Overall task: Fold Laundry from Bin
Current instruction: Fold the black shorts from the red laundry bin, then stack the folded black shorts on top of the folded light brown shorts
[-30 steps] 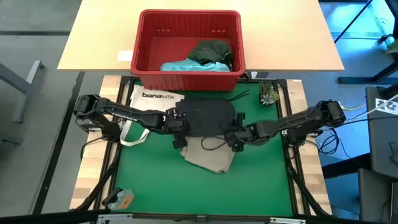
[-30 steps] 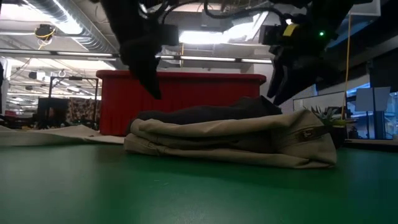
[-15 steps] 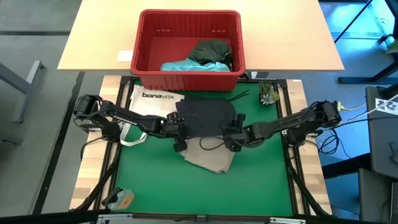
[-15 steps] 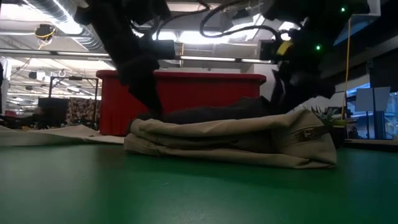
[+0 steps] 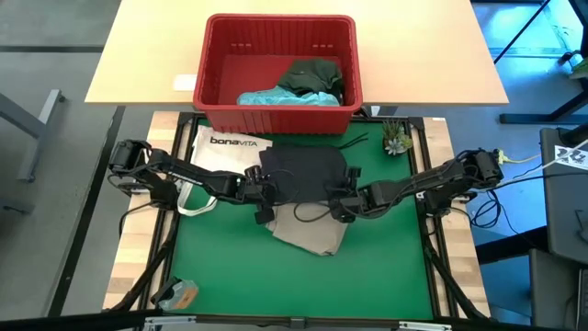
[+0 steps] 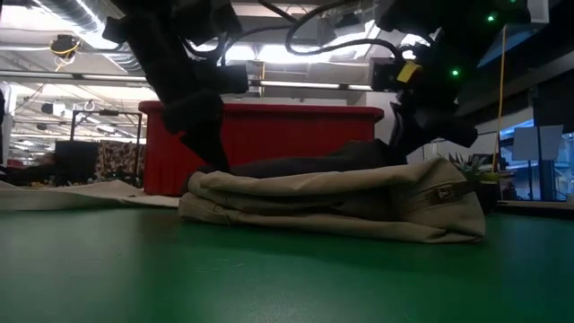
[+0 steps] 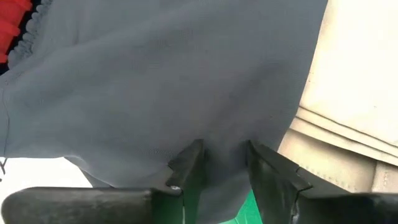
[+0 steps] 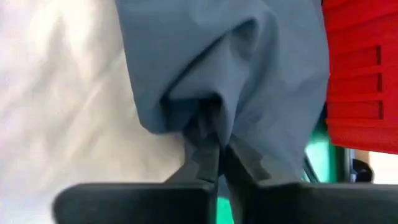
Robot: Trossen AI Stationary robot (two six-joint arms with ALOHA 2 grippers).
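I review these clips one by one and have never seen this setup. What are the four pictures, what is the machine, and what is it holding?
Two dark robot arms work at a green table. One picture looks straight down, one looks level across the table, and two come from cameras on the wrists. A dark grey garment lies on a tan one; behind them a red bin holds turquoise and dark green cloth. A white tote lies at the left. The left pincer is closing on the grey garment's edge. The right pincer is shut on a bunched fold of it.
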